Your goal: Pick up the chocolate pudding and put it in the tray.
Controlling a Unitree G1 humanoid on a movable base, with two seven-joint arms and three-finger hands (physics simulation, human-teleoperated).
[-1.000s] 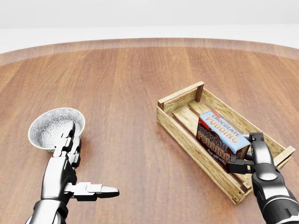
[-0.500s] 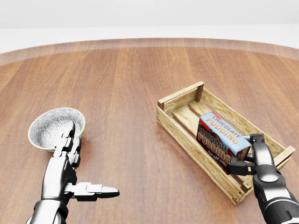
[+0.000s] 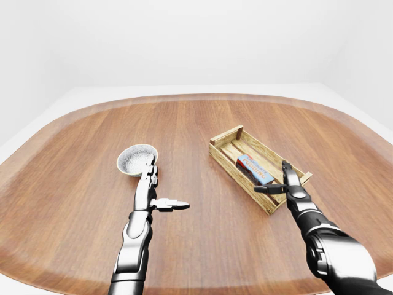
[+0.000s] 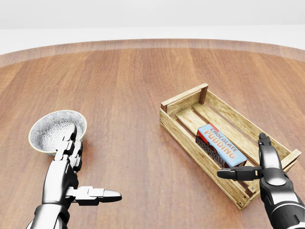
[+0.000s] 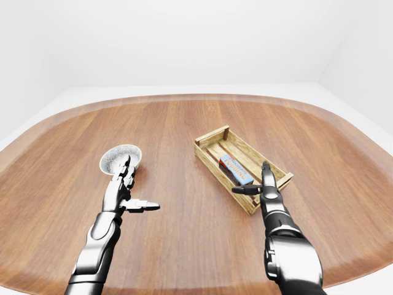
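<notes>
Lying flat on the slatted floor of the wooden tray (image 4: 184, 101), the chocolate pudding box (image 4: 218, 145) sits toward the tray's near-right half, its blue printed face turned up and its dark side against or just beside the near wall; no finger touches it. The right hand (image 4: 259, 164) stands at the tray's near-right end with its fingers spread: one long finger points up and away along the tray, while the thumb (image 4: 233, 173) reaches sideways to the left over the near wall, just short of the box. By the look of it the placing step is finished and the task is at its release stage, with the box already inside the tray and free of any grip. What the next move seems to call for is only a clean retreat: lifting the right hand up and back toward the robot without brushing the thumb against the box or hooking the tray's near wall, which could drag the tray across the tabletop (image 4: 128, 81). Well apart on the left, the left hand (image 4: 76, 176) hovers over the wood with fingers extended and thumb pointing right, holding nothing, just on the near side of a small speckled bowl (image 4: 50, 128) that plays no part here.
</notes>
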